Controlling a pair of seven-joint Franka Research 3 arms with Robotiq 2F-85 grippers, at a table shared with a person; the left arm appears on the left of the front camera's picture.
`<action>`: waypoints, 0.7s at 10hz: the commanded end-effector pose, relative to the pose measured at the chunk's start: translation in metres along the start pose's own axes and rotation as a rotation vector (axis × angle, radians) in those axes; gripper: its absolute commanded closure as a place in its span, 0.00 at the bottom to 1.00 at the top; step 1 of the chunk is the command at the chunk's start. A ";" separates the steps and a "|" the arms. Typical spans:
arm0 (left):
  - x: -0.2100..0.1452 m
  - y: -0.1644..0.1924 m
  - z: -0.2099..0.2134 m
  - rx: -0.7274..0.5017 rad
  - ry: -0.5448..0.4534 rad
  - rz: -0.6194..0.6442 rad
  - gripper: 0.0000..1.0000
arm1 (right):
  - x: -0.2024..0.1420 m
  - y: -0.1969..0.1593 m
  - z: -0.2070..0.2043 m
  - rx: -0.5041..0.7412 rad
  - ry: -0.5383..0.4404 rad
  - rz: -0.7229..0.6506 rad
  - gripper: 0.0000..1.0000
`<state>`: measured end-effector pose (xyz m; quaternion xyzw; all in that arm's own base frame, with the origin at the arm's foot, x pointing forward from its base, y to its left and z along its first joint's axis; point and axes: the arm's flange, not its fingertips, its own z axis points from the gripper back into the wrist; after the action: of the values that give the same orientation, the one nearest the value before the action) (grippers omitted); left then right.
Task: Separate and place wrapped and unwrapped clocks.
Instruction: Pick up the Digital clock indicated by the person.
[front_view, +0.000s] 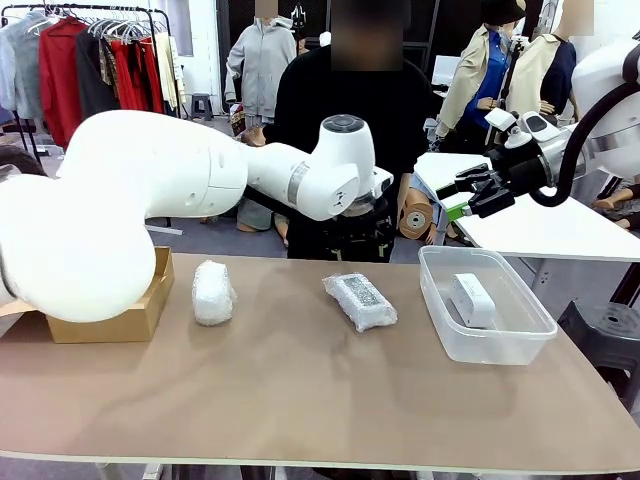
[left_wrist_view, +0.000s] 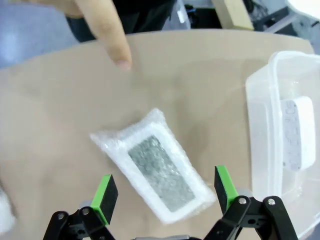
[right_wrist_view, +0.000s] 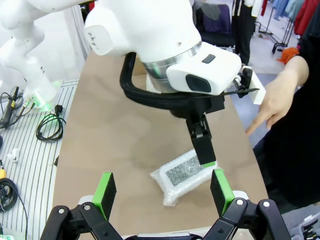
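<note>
Far off to the left of my left pincer (left_wrist_view: 164, 172) sits an open brown cardboard box (front_view: 120, 320). Nearer to it on that side, a lumpy bundle in white bubble wrap (front_view: 213, 292) lies on the tan tabletop (front_view: 300, 390). The left pincer hangs wide open over a flat bundle in clear plastic with a grey speckled label (left_wrist_view: 157, 167). That bundle lies straight ahead between the green pads, untouched as far as I can tell. Just beyond it a person's hand (left_wrist_view: 100, 25) points a finger down at the tabletop. To this pincer's right stands a clear plastic tub (front_view: 485, 345) with the bare white rounded-rectangular clock (front_view: 472, 299) lying inside. My right pincer (right_wrist_view: 161, 174), also spread open and empty, is raised in the air past the tub. I read this as the approach to the clear-wrapped bundle. Next I would need to descend, straddle its narrow width, close firmly and carry it left towards the wrapped side, probably the box.
</note>
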<state>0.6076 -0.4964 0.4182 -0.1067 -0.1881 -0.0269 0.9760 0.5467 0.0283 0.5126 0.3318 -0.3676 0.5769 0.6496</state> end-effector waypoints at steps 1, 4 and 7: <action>0.000 -0.022 -0.001 0.091 -0.004 0.172 0.00 | 0.001 0.000 0.001 -0.001 0.001 0.002 0.00; -0.006 -0.039 -0.004 0.102 0.063 0.319 0.00 | 0.001 0.000 0.001 -0.001 0.001 0.002 0.00; 0.000 -0.031 -0.019 0.066 0.090 0.379 0.00 | 0.001 0.000 0.001 -0.001 0.001 0.002 0.00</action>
<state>0.5975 -0.5241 0.4064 -0.0942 -0.1310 0.1491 0.9756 0.5467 0.0283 0.5126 0.3318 -0.3676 0.5769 0.6496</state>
